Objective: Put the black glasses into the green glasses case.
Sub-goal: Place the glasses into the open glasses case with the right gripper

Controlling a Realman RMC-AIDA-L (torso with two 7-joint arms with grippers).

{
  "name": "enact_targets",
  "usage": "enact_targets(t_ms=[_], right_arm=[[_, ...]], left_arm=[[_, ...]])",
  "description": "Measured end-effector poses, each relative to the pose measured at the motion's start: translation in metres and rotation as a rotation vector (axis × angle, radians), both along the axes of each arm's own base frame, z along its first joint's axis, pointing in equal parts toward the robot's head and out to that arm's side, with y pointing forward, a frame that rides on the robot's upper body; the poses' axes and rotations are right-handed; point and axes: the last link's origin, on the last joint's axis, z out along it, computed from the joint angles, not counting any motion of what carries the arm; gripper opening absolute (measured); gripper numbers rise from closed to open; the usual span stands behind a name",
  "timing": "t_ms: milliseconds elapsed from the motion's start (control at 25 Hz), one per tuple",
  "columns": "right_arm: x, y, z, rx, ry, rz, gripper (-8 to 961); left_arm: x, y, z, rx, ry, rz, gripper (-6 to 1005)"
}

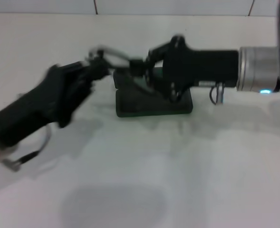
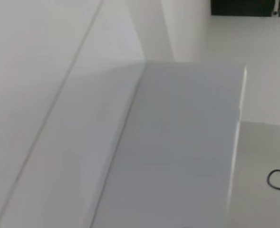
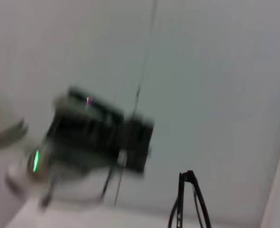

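Green glasses case [image 1: 154, 102] half hidden, black glasses [image 1: 112, 56] blurred

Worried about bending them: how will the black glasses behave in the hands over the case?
The black glasses look thin and wiry, so probably light and easily bent. Held between the left hand and right hand above the green glasses case, they may twist if pulled unevenly.

No readable text, labels, brands, numbers or signs anywhere
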Motion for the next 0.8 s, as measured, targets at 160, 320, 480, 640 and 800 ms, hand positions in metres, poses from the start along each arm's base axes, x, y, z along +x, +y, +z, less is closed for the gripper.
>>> enact_targets(t_ms=[160,320,480,640,800], right_arm=[[0.001,-0.009,-0.006,0.032,-0.237,0.035,61],[-0.004,-0.015,-0.002,0.103,-0.421,0.068,62],[-0.004,-0.015,-0.001,0.189,-0.578,0.091,65],[0.001,-0.007,-0.008,0.272,-0.71,0.11,69],[0.004,-0.005,-0.021,0.324,-0.754,0.144,72]], left_arm=[[-0.025,-0.02,0.026,0.068,-0.013,0.049,46],[-0.039,-0.036,0.036,0.124,-0.017,0.103,46],[-0.039,-0.037,0.035,0.129,-0.017,0.103,46],[-0.034,-0.034,0.031,0.115,-0.021,0.085,46],[-0.031,-0.032,0.028,0.104,-0.019,0.074,46]])
